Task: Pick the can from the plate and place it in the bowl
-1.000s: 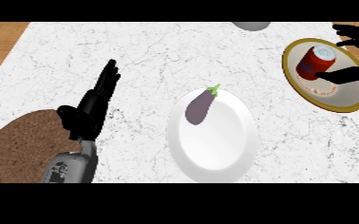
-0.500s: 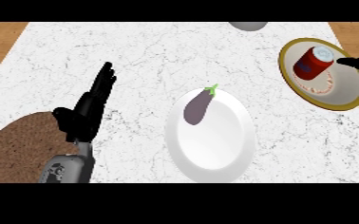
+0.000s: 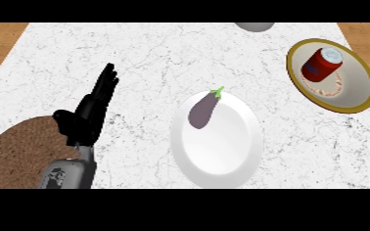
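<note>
Can [image 3: 322,64]: red with a blue band and a silver top, lying tilted inside the bowl at about 2 o'clock in the head view. Any writing on its label is too small to read.
Bowl [image 3: 303,76]: cream inside with a gold-brown rim, near the table's right edge, well apart from the plate; it holds only the can.
Plate [image 3: 217,147]: white and round, at about 5 o'clock from the middle of the view.
Eggplant [image 3: 203,111]: purple with a green stem, lying across the plate's upper left rim, stem pointing towards 1 o'clock.
Left hand [image 3: 88,112]: black, at about 8 o'clock, fingers straight and pointing towards 12 to 1 o'clock, holding nothing, resting above the table with its grey forearm coming in from the lower edge.
Right hand: shows nowhere in the view.
Table [image 3: 145,54]: white marble top with grey veins.
Brown mat [image 3: 25,151]: round and speckled, at the lower left, beside the left forearm.
Grey object [image 3: 254,26]: rounded, cut off by the top edge at about 12 to 1 o'clock; what it is cannot be told.
</note>
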Robot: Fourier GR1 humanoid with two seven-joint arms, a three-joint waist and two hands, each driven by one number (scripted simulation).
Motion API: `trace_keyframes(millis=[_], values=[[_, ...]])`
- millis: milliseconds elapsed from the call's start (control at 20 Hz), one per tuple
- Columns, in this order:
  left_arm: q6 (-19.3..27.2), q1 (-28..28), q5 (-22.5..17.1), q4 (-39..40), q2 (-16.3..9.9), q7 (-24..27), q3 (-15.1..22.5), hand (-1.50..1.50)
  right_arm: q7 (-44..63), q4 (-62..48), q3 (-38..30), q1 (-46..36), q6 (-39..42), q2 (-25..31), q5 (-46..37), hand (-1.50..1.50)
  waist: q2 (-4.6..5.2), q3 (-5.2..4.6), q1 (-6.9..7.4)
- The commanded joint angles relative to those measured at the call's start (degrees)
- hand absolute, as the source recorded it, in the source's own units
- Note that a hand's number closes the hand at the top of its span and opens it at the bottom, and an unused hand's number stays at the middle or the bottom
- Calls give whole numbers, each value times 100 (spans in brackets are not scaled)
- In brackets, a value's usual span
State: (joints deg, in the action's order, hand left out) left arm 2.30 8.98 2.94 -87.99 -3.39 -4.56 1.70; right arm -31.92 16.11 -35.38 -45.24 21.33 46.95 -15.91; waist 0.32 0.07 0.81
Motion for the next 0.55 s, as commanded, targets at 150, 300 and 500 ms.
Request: trace_keyframes(millis=[150, 300, 500], values=[[114, -98, 199, -104, 66, -35, 129, 0, -559, -157, -108, 579, 1266, 511, 311, -150, 2, 5, -13], [79, 76, 73, -364, 69, -374, 87, 0, -530, -93, 63, 607, 1109, 245, 277, -150, -2, 4, 10], [-87, -344, 18, -87, 46, 210, 65, 0, -1011, -17, 131, 1095, 1135, 287, 294, -150, 0, 4, 10]])
